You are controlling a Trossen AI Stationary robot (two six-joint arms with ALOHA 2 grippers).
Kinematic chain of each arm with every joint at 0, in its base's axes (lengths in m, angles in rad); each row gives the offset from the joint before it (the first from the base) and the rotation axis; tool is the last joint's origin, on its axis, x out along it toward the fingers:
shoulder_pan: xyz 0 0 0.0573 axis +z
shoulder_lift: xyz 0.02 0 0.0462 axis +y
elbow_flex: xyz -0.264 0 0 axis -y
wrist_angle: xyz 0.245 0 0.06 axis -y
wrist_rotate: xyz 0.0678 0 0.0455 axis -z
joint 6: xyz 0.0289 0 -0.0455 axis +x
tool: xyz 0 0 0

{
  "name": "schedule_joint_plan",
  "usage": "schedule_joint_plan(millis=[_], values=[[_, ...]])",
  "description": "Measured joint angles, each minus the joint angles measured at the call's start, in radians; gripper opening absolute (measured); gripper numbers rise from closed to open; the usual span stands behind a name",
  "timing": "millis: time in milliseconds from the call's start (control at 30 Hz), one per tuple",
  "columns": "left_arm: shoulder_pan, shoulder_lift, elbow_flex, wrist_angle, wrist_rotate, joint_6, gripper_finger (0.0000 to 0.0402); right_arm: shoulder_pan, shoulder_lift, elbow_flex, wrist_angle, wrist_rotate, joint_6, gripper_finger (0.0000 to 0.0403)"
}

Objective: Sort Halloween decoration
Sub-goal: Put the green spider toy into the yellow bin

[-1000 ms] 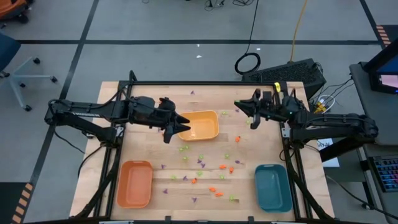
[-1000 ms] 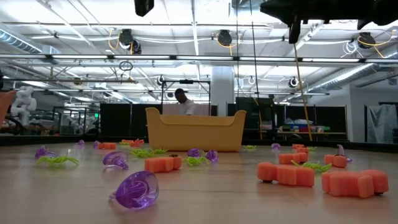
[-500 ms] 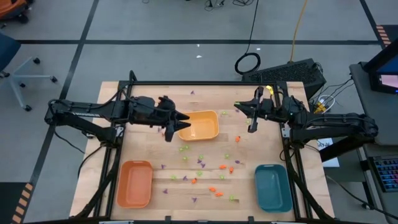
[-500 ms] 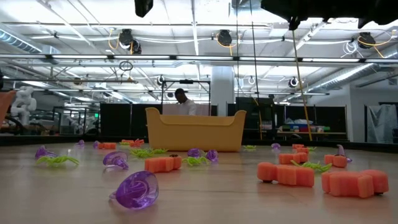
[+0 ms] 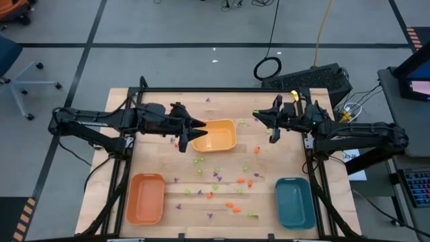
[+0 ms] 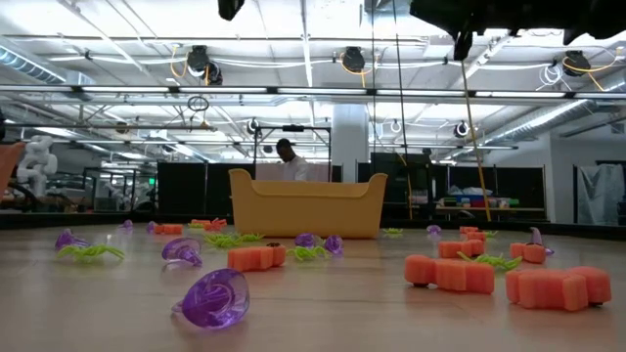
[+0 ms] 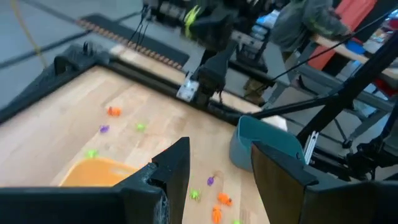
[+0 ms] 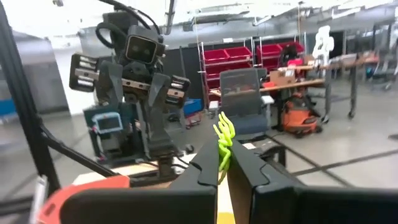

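The right gripper (image 8: 219,167) has its two dark fingers pinched together on a small light green spidery plastic decoration (image 8: 223,142), held in the air above the far right part of the pale wooden table (image 5: 156,161). The left gripper (image 7: 219,163) hangs with its fingers apart and empty over the far-left edge of the yellow rectangular plastic tray (image 5: 216,135). Other tiny orange, green and purple pieces (image 5: 222,181) lie scattered on the wood between that tray, the orange rectangular tray (image 5: 146,197) and the teal rectangular tray (image 5: 294,202).
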Motion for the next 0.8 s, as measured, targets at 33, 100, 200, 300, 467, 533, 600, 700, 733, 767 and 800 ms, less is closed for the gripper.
schedule_joint_plan(millis=[33, 100, 200, 300, 467, 533, 600, 700, 733, 767, 800], values=[[0.000, 0.000, 0.000, 0.014, 0.000, 0.001, 0.0171, 0.003, 0.000, 0.000, 0.000, 0.000, 0.016, 0.0000], [0.000, 0.000, 0.000, 0.043, 0.000, 0.002, 0.0171, 0.012, 0.000, 0.000, 0.000, 0.000, 0.039, 0.0000], [0.000, 0.000, 0.000, 0.062, 0.000, 0.000, 0.0171, 0.024, 0.000, 0.000, 0.000, 0.000, 0.098, 0.0000], [0.000, 0.001, 0.000, 0.080, 0.027, 0.001, 0.0171, 0.036, 0.001, 0.000, 0.000, 0.000, 0.179, 0.0000], [0.000, 0.001, 0.000, 0.123, 0.054, -0.008, 0.0171, 0.059, 0.010, 0.000, 0.001, 0.001, 0.267, 0.0000], [0.000, 0.001, 0.000, 0.126, 0.054, -0.008, 0.0171, 0.068, 0.019, 0.000, 0.001, 0.003, 0.283, 0.0000], [0.000, 0.001, 0.000, 0.126, 0.055, -0.008, 0.0171, 0.076, 0.029, 0.000, 0.000, 0.004, 0.298, 0.0000], [0.000, 0.001, 0.000, 0.135, 0.054, -0.009, 0.0171, 0.084, 0.048, 0.000, 0.000, 0.004, 0.353, 0.0000], [0.000, 0.001, 0.000, 0.148, 0.053, -0.008, 0.0171, 0.086, 0.054, 0.000, 0.001, 0.004, 0.375, 0.0000], [0.000, 0.001, 0.000, 0.164, 0.052, -0.009, 0.0171, 0.088, 0.059, 0.000, 0.001, 0.004, 0.396, 0.0000], [0.002, 0.001, 0.000, 0.179, 0.052, -0.009, 0.0171, 0.090, 0.064, 0.000, 0.002, 0.004, 0.416, 0.0000]])
